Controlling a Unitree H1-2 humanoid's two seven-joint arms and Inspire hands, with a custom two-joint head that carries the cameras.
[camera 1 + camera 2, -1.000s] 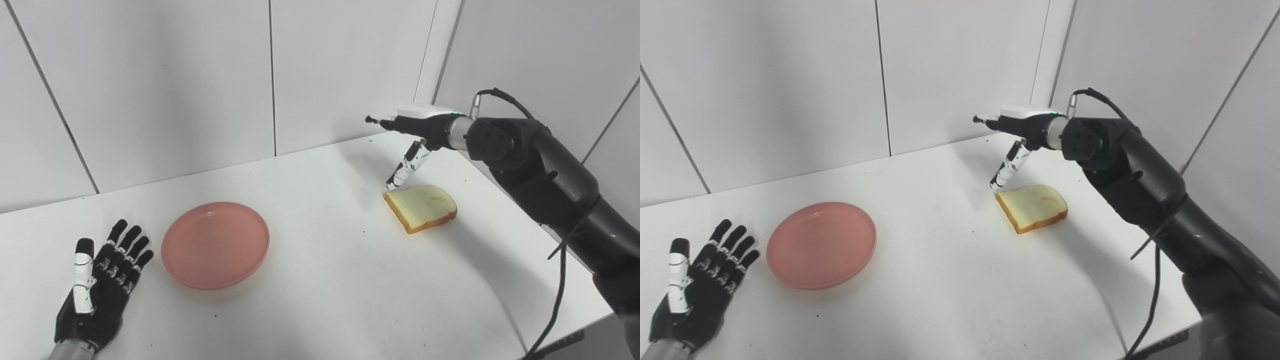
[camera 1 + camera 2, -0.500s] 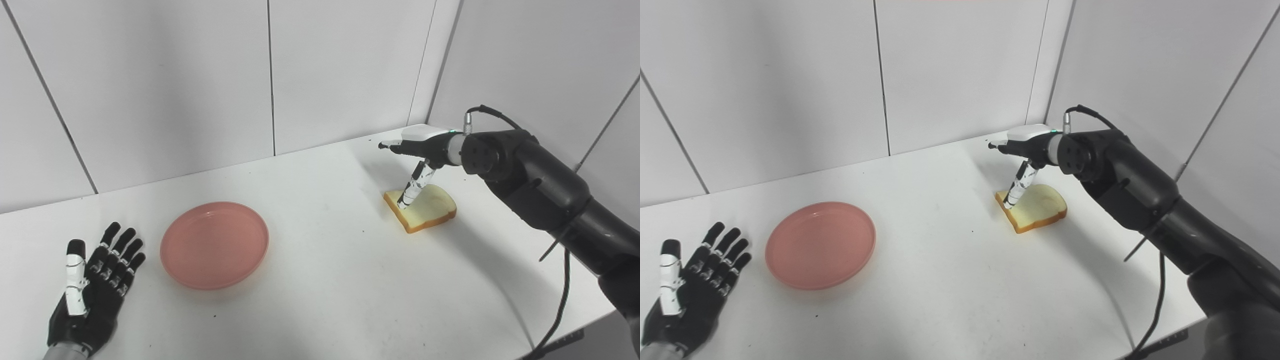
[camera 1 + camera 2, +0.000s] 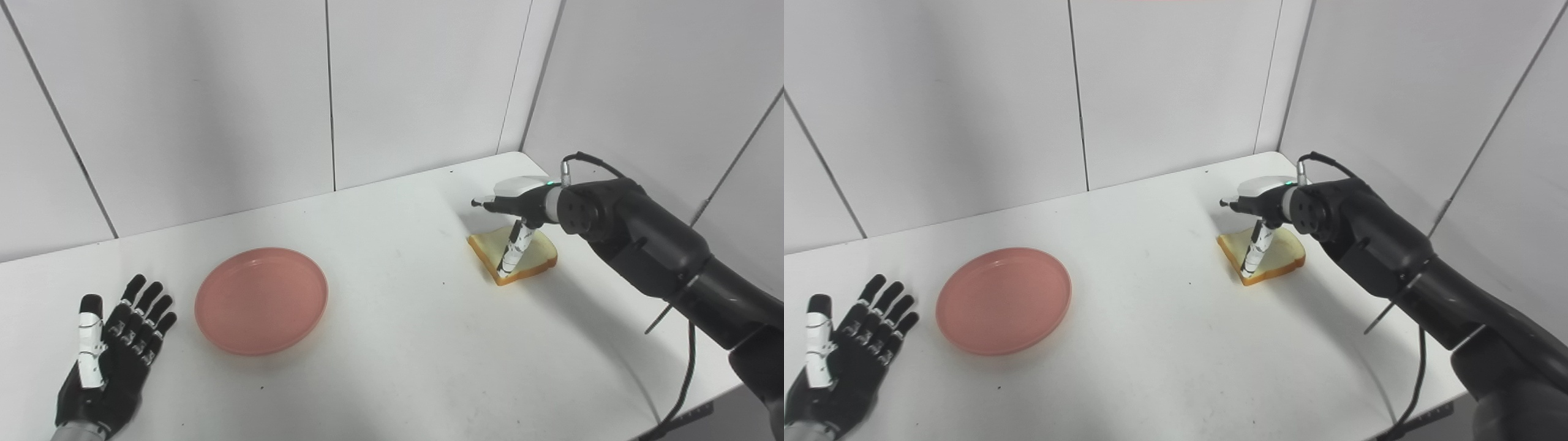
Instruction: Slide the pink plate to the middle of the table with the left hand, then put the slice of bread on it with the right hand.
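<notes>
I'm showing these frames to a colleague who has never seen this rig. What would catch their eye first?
Probably the black right hand at the table's far right, fingers apart, its thumb pointing down over the slice of bread; whether it touches is unclear. Next, the pink plate, empty, left of the middle of the white table. Last, the left hand, open and palm up beside the plate, apart from it.

One pink plate and one slice of bread lie on one white desk. Two robot hands are in view: one left hand and one right hand.
</notes>
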